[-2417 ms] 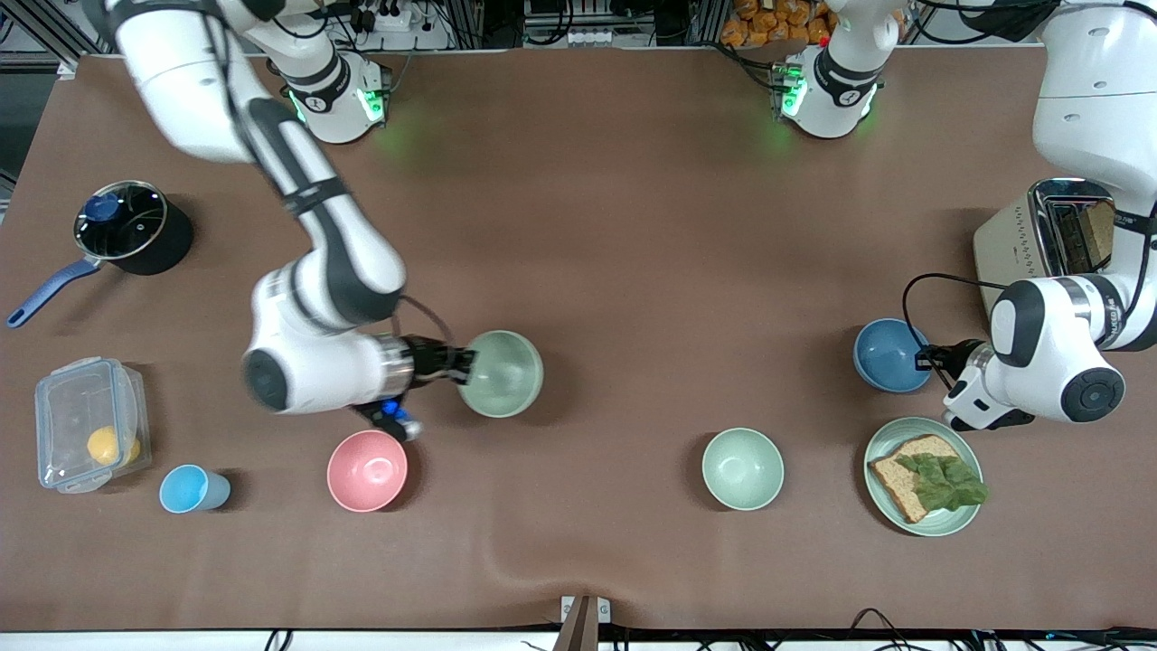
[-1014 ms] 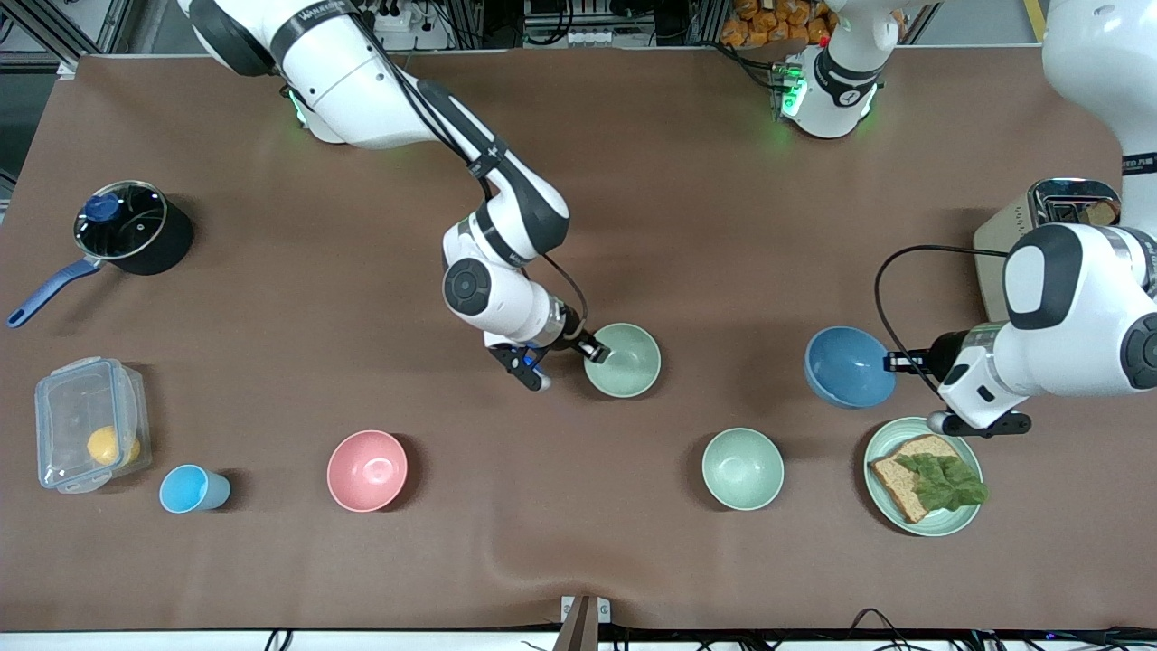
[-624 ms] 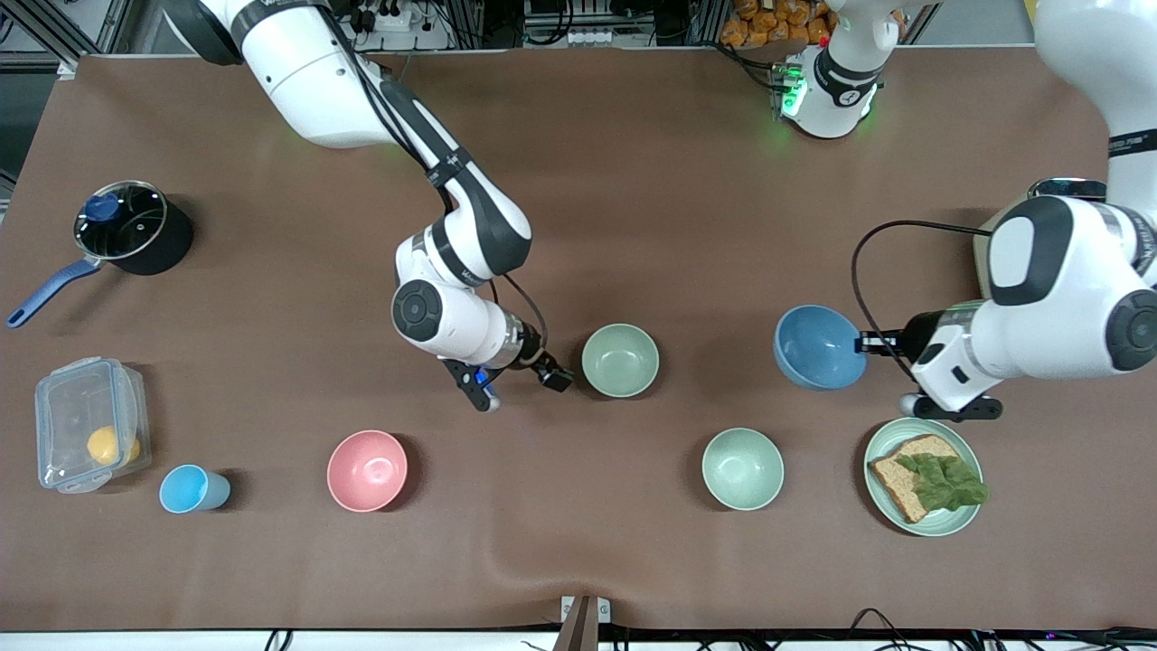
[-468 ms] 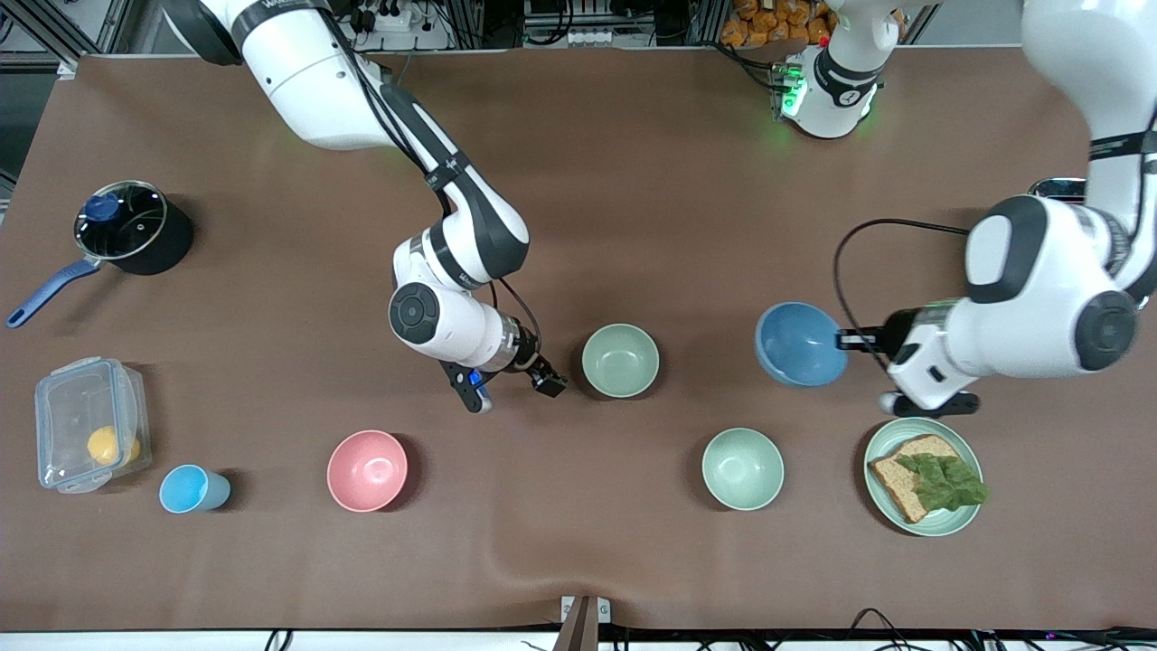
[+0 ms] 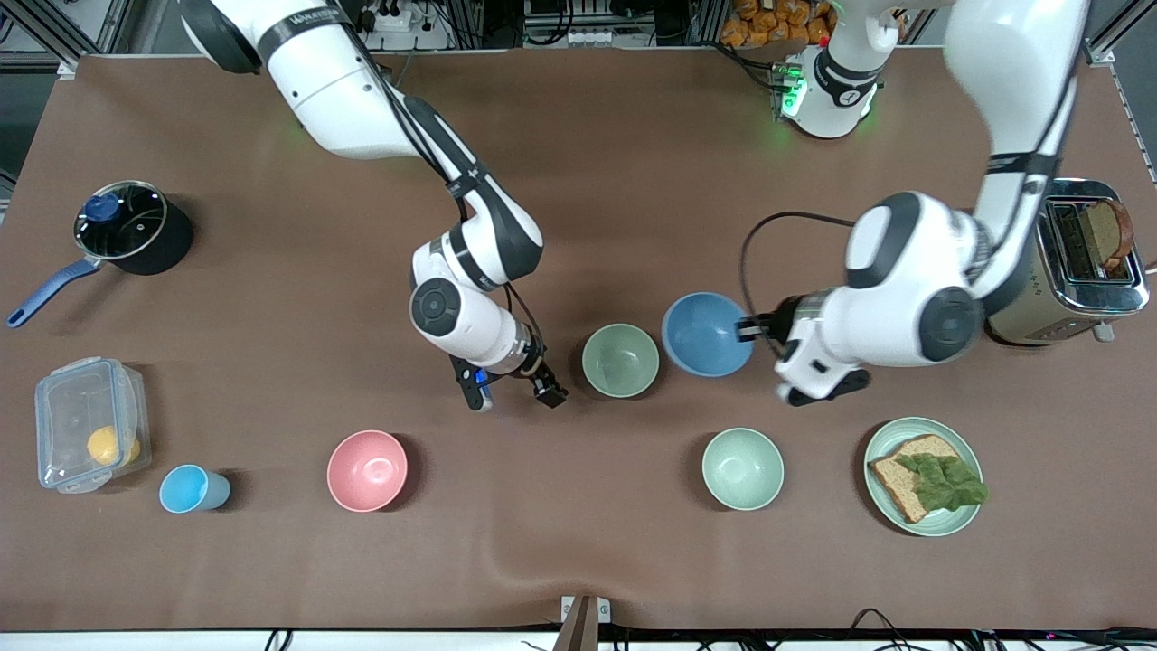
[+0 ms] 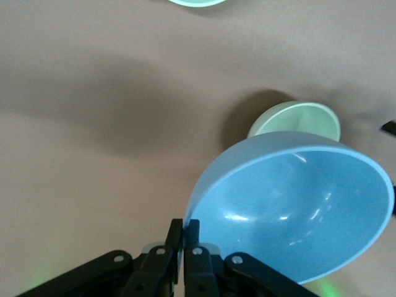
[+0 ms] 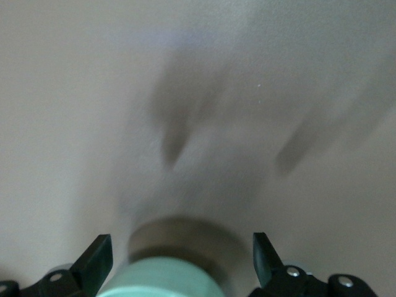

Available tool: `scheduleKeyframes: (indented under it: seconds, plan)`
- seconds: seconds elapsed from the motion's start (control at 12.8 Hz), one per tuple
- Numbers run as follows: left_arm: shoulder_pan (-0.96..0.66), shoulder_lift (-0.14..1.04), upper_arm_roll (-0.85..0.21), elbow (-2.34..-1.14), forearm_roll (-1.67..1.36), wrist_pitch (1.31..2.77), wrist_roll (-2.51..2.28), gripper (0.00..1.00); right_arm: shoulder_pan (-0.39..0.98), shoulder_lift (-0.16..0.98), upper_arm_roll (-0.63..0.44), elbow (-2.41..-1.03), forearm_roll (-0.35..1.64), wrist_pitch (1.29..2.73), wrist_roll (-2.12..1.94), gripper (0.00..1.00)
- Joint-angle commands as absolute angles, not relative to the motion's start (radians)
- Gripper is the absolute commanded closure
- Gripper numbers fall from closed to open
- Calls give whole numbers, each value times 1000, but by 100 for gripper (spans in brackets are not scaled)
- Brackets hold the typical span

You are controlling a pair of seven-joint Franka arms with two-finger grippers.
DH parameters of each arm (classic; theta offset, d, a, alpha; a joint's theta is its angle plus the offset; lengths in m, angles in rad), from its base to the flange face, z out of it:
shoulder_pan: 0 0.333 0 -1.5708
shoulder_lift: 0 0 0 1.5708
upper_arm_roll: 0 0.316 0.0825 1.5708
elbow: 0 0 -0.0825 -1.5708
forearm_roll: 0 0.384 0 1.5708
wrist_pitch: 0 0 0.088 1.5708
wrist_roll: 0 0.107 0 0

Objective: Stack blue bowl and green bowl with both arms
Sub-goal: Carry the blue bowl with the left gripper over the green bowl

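Note:
The green bowl [image 5: 620, 360] stands upright on the table near its middle. My left gripper [image 5: 746, 330] is shut on the rim of the blue bowl [image 5: 708, 334]. It holds the bowl tilted in the air, just beside the green bowl toward the left arm's end. In the left wrist view my gripper [image 6: 184, 232] pinches the blue bowl's [image 6: 297, 210] rim, and the green bowl [image 6: 297, 120] shows past it. My right gripper [image 5: 545, 389] is open and empty, beside the green bowl toward the right arm's end. In the right wrist view my gripper [image 7: 179, 257] is open, with the green bowl [image 7: 161, 278] low between its fingers.
A mint-green bowl [image 5: 743, 468] and a green plate with bread [image 5: 881, 445] lie nearer the front camera. A pink bowl [image 5: 367, 470], a light-blue cup [image 5: 188, 488], a clear box [image 5: 89, 436] and a pot [image 5: 126, 226] are toward the right arm's end. A toaster [image 5: 1076, 258] is at the left arm's end.
My right gripper carried the green bowl to the middle, let it go and backed off. My left gripper lifted the blue bowl and carried it to beside the green bowl.

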State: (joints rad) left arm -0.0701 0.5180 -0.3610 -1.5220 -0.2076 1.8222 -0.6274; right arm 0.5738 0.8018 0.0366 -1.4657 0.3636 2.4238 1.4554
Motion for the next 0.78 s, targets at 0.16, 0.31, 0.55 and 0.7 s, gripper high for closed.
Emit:
scheduleKeyframes:
  seconds: [0.16, 0.31, 0.55, 0.7]
  plan:
    - [-152, 607, -354, -1454, -230, 1879, -848, 100, 614, 862, 21, -1427, 328, 2485, 1548, 0]
    - [-175, 636, -357, -1453, -232, 1931, -899, 100, 614, 870, 23, -1420, 330, 2485, 1555, 0]
    - [-204, 663, -357, -1454, -238, 1977, -948, 100, 614, 876, 23, -1408, 334, 2485, 1565, 0]
    - [-213, 678, -357, -1456, -239, 1979, -951, 100, 614, 888, 23, -1393, 339, 2483, 1568, 0]
